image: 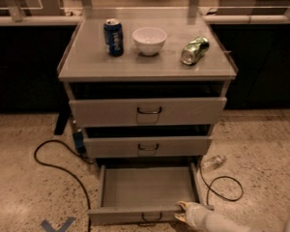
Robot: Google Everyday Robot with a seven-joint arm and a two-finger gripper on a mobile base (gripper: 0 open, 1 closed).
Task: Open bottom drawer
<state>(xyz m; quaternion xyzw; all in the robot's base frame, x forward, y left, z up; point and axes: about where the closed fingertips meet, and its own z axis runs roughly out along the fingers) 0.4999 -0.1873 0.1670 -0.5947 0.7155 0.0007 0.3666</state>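
The bottom drawer (145, 187) of the grey cabinet is pulled far out, showing its plain grey inside. Its front (130, 215) has a small dark handle (151, 217) at the centre. My gripper (181, 211) sits at the right end of the drawer front, coming in from the lower right on a white arm (217, 222). Its pale fingertips touch the front's top edge, to the right of the handle.
The middle drawer (147, 146) and top drawer (147, 111) stand slightly out. On the cabinet top are a blue can (114, 36), a white bowl (150, 40) and a green can (195, 50) lying on its side. Black cables (58, 166) and a bottle (213, 161) lie on the floor.
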